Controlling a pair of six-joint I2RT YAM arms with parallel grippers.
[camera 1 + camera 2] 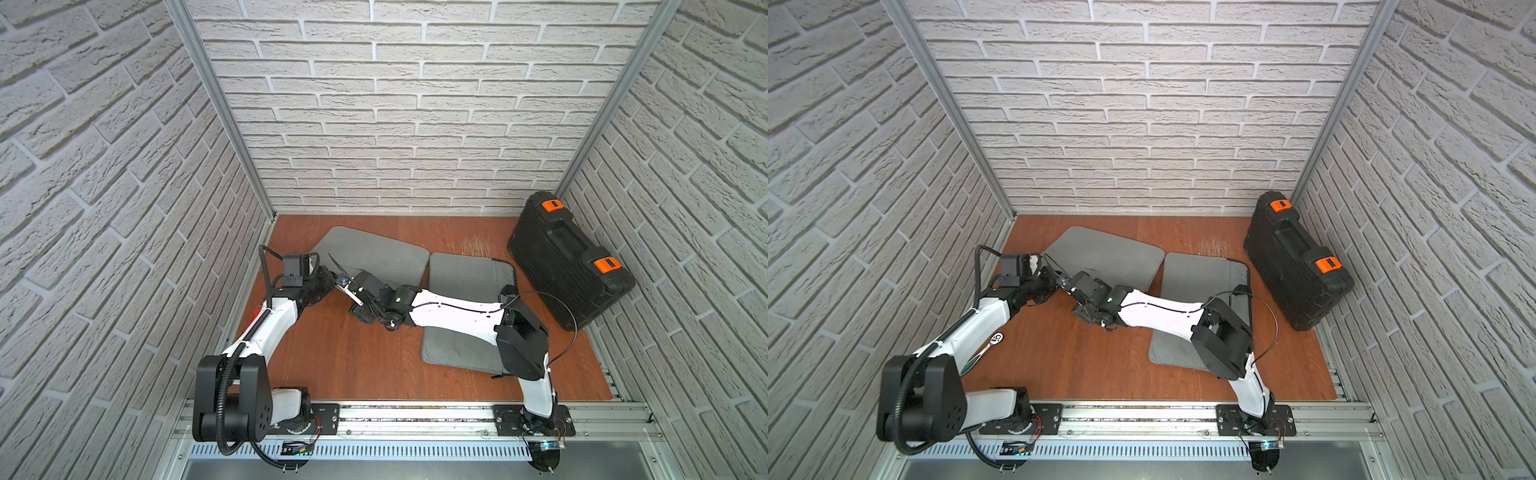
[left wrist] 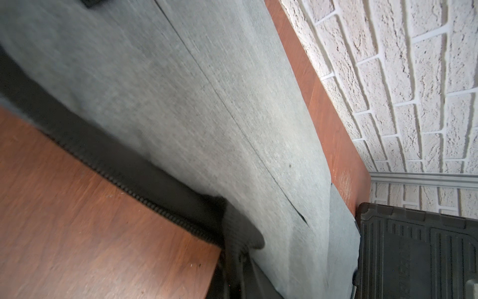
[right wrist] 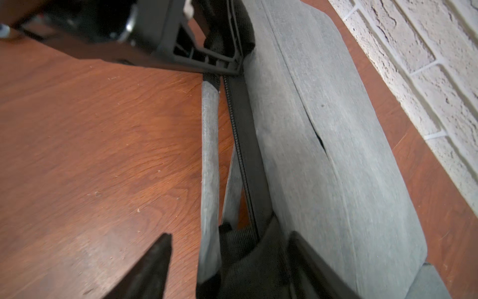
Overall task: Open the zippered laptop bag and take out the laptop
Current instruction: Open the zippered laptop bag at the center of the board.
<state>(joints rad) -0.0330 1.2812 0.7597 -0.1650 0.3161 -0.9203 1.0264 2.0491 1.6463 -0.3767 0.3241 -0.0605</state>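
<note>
Embossed lettering on the black tool case (image 2: 413, 246) is too faint for me to read. The grey laptop bag (image 1: 374, 253) lies flat on the worktop (image 1: 332, 357), centre-left in both top views. Its long axis runs left to right, dipping slightly rightward, with the zipper (image 3: 238, 134) edge toward frame bottom. Left jaws are closed at its lower-left corner. Right jaws, just beside, stand apart astride the handle (image 3: 209, 155).

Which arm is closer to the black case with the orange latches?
Right. The right arm has its elbow close beside the black case; the left arm is on the opposite side of the table.
</note>
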